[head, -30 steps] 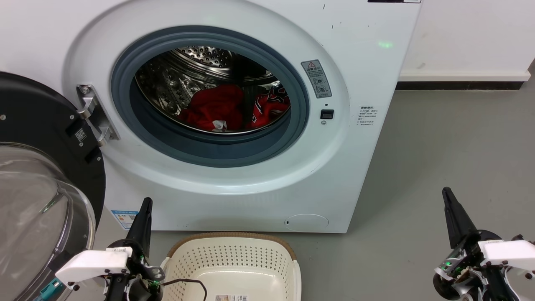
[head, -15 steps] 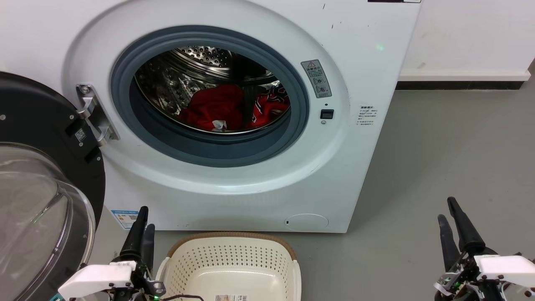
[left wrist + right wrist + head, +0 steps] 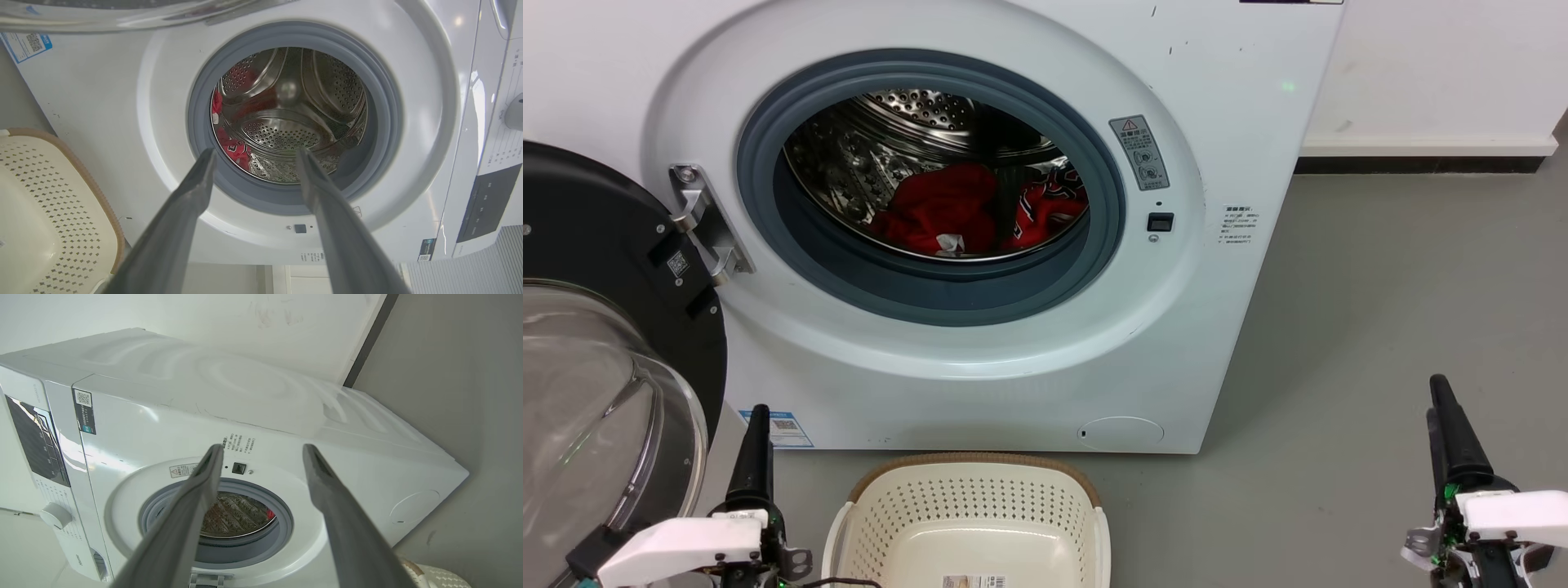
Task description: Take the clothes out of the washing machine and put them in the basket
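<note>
left pincer, right pincer moved apart, agape; clothes in washing machine

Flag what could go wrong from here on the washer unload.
1. The open door stands right beside the left pincer; lifting that arm toward the drum could clip it.
2. The clothes lie low in the drum, behind the gasket; a dragged garment might catch on its lip.
3. The basket sits low by the washer's foot; a garment released early may land on the floor.
</note>
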### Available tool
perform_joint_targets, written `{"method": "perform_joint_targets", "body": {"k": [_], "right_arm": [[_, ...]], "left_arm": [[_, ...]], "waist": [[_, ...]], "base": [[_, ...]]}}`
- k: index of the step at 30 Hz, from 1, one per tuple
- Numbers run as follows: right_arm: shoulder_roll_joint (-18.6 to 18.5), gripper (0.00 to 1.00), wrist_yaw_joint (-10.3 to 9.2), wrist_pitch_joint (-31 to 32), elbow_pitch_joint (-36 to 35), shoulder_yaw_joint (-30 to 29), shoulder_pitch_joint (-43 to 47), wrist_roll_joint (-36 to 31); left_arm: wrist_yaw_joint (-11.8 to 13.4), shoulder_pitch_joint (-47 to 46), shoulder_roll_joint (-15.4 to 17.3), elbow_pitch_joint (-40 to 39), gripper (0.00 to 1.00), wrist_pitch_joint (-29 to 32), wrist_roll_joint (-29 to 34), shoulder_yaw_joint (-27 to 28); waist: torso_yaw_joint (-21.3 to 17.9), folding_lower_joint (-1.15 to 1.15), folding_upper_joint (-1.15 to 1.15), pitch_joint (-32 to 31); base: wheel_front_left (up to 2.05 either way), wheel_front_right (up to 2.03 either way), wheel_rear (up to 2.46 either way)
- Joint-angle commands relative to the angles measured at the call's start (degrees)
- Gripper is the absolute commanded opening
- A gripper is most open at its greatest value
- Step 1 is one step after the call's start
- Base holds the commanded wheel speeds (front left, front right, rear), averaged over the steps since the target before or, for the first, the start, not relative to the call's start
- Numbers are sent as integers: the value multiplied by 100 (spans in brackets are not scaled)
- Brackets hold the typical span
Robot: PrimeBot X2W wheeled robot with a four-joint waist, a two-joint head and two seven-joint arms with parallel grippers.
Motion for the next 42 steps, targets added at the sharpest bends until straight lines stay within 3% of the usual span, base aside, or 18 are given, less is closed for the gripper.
{"method": "perform_joint_targets", "body": {"k": [1, 12, 19, 29, 42], "right_arm": [[-24, 100, 1, -53, -175, -25, -81, -257], [-25, 100, 1, -299, -953, 213, 11, -2386], [-25, 100, 1, -442, -1441, 415, 11, -3350], [-26, 100, 1, -632, -1896, 737, 25, -4526], [-25, 100, 1, -832, -2012, 801, 154, -5602]], "left_arm": [[28, -67, 13, -160, 100, -60, 178, 62], [326, -26, 15, -931, 100, -307, 1320, 90], [507, 23, 16, -1285, 100, -449, 1737, 54], [547, 128, 17, -1706, 100, -635, 2709, -131], [323, 305, 18, -1997, 100, -839, 3836, -557]], "waist": [[0, 0, 0, 2], [5, 0, 0, 25], [1, 0, 0, 49], [-19, 0, 0, 76], [-17, 0, 0, 90]], "base": [[0, 0, 0], [0, 0, 0], [0, 0, 0], [0, 0, 0], [0, 0, 0]]}}
